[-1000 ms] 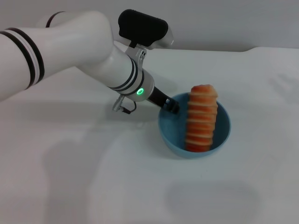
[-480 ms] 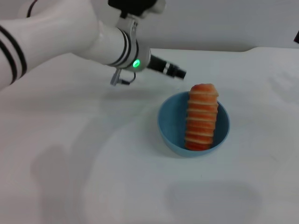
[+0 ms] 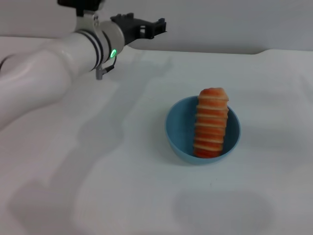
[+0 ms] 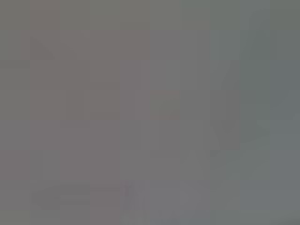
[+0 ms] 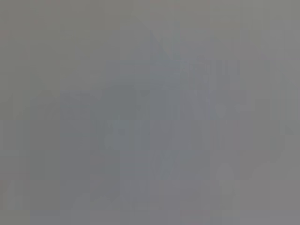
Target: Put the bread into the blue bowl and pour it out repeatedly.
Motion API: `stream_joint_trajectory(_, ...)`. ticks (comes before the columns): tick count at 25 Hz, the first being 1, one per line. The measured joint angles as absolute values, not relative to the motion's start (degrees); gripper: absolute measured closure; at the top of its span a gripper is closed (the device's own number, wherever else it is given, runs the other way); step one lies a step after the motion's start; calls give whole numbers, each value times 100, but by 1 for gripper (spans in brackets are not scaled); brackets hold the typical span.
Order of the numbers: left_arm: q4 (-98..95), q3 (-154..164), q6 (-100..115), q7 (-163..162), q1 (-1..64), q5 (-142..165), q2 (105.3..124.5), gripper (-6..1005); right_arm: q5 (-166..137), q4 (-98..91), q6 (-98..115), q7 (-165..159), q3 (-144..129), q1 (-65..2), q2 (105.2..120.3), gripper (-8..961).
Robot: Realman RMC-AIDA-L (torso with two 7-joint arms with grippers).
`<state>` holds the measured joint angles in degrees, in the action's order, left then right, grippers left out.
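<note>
The blue bowl (image 3: 180, 131) stands upright on the white table, right of centre in the head view. The bread (image 3: 211, 122), an orange-red loaf with pale stripes, lies in the bowl with its far end leaning on the far rim and sticking out above it. My left gripper (image 3: 157, 27) is raised high at the far left, well clear of the bowl, open and empty. My right gripper is out of view. Both wrist views show only flat grey.
The white table (image 3: 98, 171) spreads around the bowl, with its far edge against a grey wall. My left arm (image 3: 54, 63) crosses the upper left of the head view and casts shadows on the table.
My left gripper was at the bowl's far-left rim a second ago. It has lifted up and away to the far left. The bowl and bread have not moved.
</note>
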<state>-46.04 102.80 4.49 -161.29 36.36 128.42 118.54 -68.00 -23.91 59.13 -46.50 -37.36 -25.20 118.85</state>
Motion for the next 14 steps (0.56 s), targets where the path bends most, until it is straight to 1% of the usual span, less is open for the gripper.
stream_joint_trajectory(5,-4273,11149,-831,-16129,3410,12368,11858,143,-6119,-1774,6104,-3736,-3735,-2459,11895,341)
stream_joint_trajectory(11,-3993,12632,-2913,-16162,3068,11772,11892,141,-4749,-785,6541,-2435,-3735,-2430,11895,341)
stream_joint_trajectory(14,-3875,12993,-3234,-16287,3046,11617,11886,141,-4438,-556,6547,-2157,-3736,-2456,11898,341)
